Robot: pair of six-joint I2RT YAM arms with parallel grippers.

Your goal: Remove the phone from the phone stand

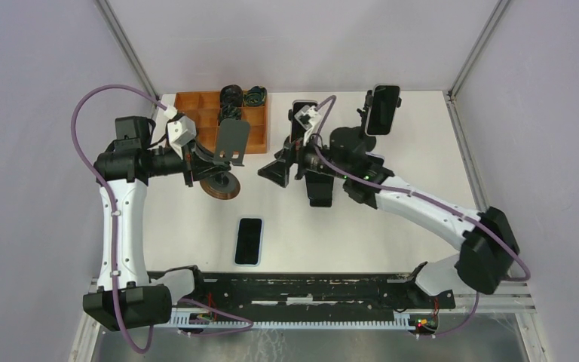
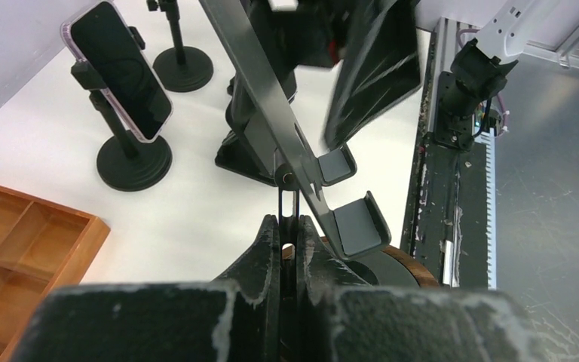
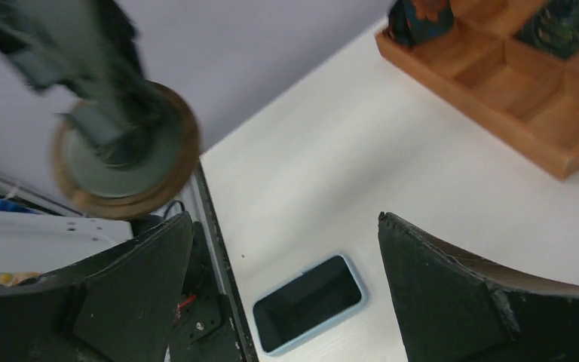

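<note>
The black phone in pale blue case (image 1: pixel 248 240) lies flat by the near edge of the white desk (image 1: pixel 407 241); lilac walls (image 1: pixel 286 45) stand around. My left pincer (image 2: pixel 288 226) is closed tight on the dark metal phone stand (image 1: pixel 231 142). My right pincer (image 3: pixel 283 219) is wide open and holds nothing.

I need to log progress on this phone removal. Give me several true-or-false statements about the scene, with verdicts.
1. The blue-cased phone lies flat on the table. True.
2. The right gripper is shut on that phone. False: it is open and holds nothing.
3. The left gripper is clamped on the grey stand. True.
4. The grey stand's cradle holds a phone. False: the cradle is empty.
</note>
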